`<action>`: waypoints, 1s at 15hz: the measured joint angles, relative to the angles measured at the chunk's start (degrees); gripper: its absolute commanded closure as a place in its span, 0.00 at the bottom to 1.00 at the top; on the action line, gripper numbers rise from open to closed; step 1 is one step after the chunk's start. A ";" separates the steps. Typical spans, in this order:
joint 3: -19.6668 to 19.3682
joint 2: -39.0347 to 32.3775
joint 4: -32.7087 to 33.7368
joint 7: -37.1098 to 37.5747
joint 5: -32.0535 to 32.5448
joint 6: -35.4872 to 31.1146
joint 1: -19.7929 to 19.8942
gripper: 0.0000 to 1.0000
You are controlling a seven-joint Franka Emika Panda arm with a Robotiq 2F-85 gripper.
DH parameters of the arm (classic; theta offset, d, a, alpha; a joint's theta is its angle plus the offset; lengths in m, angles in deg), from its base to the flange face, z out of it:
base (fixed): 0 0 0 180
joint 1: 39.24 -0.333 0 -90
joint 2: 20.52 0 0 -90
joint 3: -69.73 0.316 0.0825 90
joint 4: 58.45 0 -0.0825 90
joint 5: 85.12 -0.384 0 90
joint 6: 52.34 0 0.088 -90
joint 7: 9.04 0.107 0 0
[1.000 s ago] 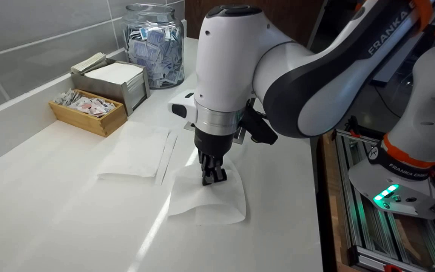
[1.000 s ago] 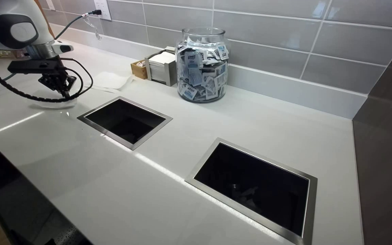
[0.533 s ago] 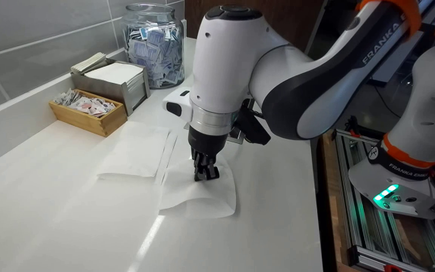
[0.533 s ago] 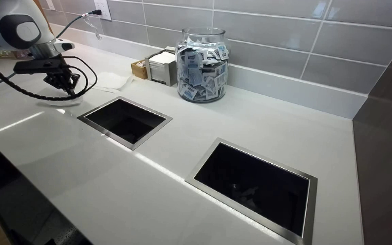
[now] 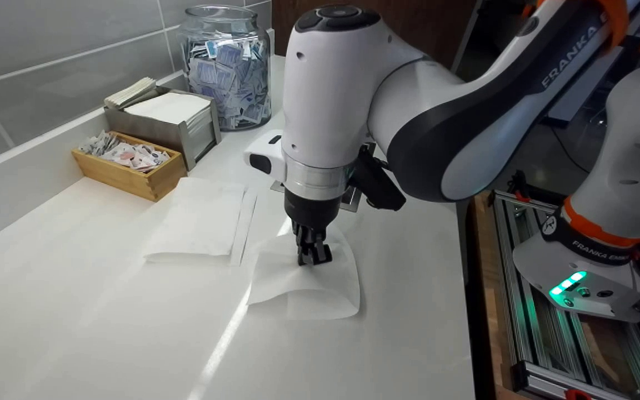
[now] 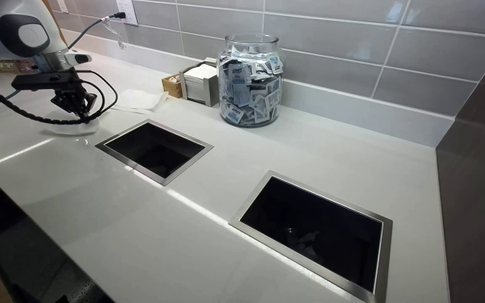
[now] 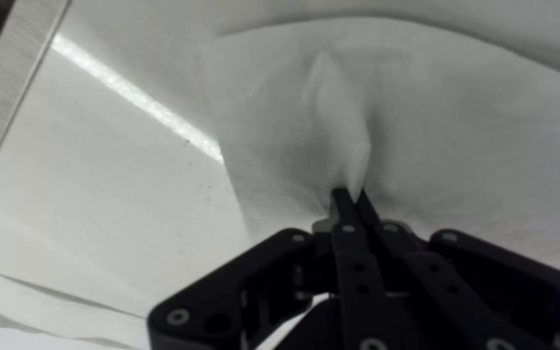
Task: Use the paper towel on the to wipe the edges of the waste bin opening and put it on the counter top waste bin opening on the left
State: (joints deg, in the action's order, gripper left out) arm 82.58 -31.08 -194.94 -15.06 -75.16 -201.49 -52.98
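My gripper [image 5: 314, 259] is shut on a white paper towel [image 5: 311, 297], pinching a fold near its middle; the towel spreads on the counter below. In the wrist view, the fold of the towel [image 7: 280, 107] rises between the closed fingertips [image 7: 355, 195]. In an exterior view, my gripper [image 6: 86, 118] and the towel [image 6: 72, 129] are just left of the left waste bin opening, whose steel rim [image 6: 129, 163] surrounds a dark hole. Part of this rim [image 7: 15, 73] shows at the wrist view's left edge. The right waste bin opening [image 6: 305, 259] lies farther right.
Folded paper towels [image 5: 200, 222] lie beside the held one. A wooden box of packets [image 5: 131, 172], a steel napkin holder [image 5: 198, 128] and a glass jar of sachets [image 5: 228, 78] stand along the tiled wall. A cable [image 6: 27, 118] hangs from the wrist.
My gripper and the held towel slid toward the wall and the left opening, then back toward the counter's front edge. The folded towels shifted slightly. The grip stayed shut.
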 measured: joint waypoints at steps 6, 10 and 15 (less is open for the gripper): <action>0.06 -0.76 0.34 2.67 3.91 -2.67 -1.03 1.00; -5.09 -1.03 0.80 12.05 18.07 -2.99 -2.10 1.00; -6.21 -0.64 0.82 14.87 20.30 -0.31 -2.08 1.00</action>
State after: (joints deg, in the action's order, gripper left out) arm 76.37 -31.73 -194.11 -0.19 -54.86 -201.79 -55.06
